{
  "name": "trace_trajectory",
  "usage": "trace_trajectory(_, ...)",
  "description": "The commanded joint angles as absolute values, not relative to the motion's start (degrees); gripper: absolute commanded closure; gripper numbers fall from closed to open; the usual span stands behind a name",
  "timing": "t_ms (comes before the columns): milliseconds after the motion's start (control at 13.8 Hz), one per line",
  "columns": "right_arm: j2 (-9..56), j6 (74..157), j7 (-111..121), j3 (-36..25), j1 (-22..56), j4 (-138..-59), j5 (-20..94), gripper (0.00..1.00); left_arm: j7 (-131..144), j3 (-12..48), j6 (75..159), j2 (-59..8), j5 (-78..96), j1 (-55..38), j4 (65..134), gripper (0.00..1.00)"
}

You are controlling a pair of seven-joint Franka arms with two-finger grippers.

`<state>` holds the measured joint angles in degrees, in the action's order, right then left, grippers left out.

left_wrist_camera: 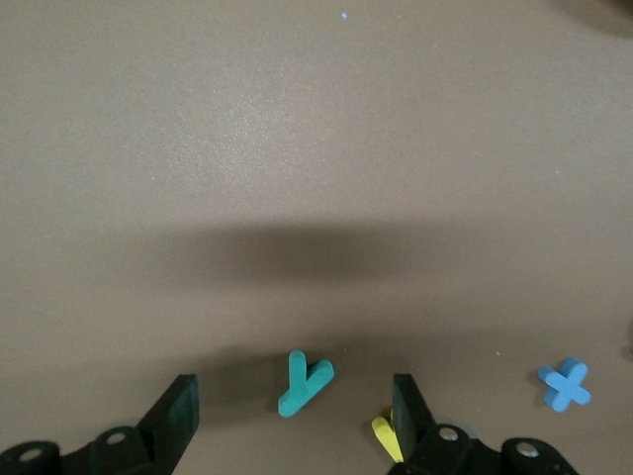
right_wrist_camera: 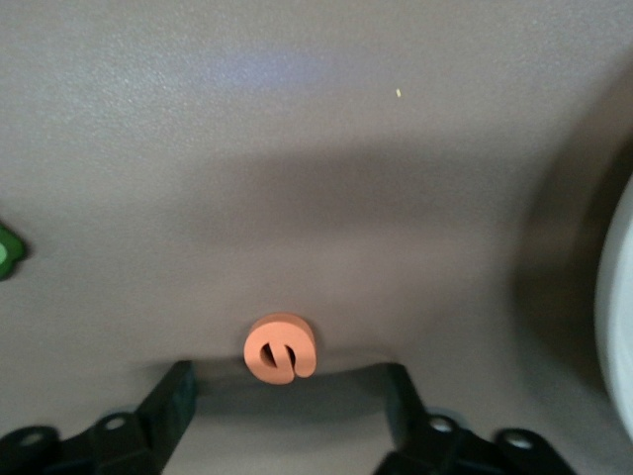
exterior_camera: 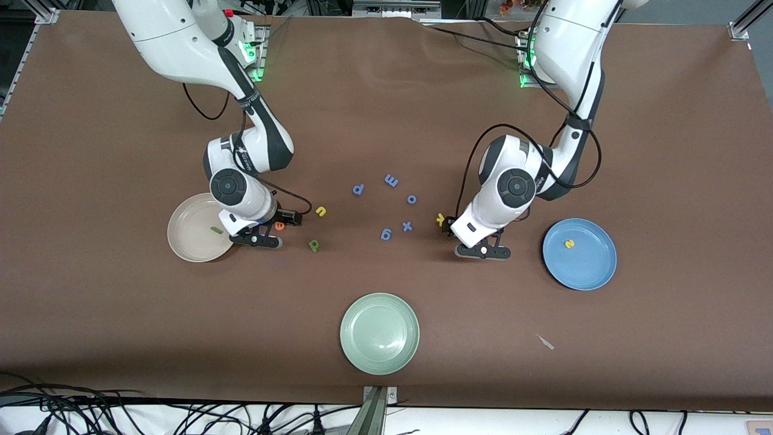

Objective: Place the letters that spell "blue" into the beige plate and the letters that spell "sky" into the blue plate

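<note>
Here, left claw point(left_wrist_camera: 287, 416) wide around teal y point(left_wrist_camera: 303, 384), right claw point(right_wrist_camera: 287, 401) wide around orange e point(right_wrist_camera: 281, 348)

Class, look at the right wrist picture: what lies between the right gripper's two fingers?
The orange e lies on the bare table between the open fingers of the right gripper; nothing else is there. The front view shows it beside the beige plate.

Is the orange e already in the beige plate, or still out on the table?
Out. The orange e lies flat on the brown table beside the beige plate, between the right gripper's open fingers, not lifted.
</note>
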<state>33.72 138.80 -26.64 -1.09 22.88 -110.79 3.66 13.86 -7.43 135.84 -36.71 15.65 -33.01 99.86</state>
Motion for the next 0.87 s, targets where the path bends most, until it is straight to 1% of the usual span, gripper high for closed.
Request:
trace_trajectory(0, 33.57, 139.39, -26.72, -1.49, 23.2, -111.18, 4.39, 0.5, 14.24, -8.17, 136.49, -38.66, 16.52, -34.18, 98.44, 0.13)
trace_trajectory(72, 33.57, 139.48, -26.72, -1.49, 23.2, -111.18, 4.39, 0.63, 14.33, -8.09, 137.89, -39.28, 16.0, -34.36, 98.52, 0.13)
trace_trajectory(217, 33.57, 139.48, -26.81, -1.49, 23.12, -111.18, 4.39, 0.76, 14.41, -8.09, 139.39, -40.34, 14.59, -34.8, 98.88, 0.13)
trace_trajectory(361, 33.49, 139.48, -26.81, -1.58, 22.94, -110.92, 4.39, 0.8, 14.5, -8.09, 139.39, -41.31, 14.59, -35.42, 99.05, 0.13)
trace_trajectory(723, 33.05, 138.43, -26.28, -1.67, 22.76, -109.86, 4.39, 0.8, 14.06, -8.17, 139.31, -41.22, 14.5, -35.42, 99.58, 0.12)
trace_trajectory(795, 32.87, 138.25, -26.02, -1.67, 22.76, -109.69, 4.39, 0.78, 14.06, -8.09, 139.31, -41.31, 14.5, -35.42, 99.67, 0.13)
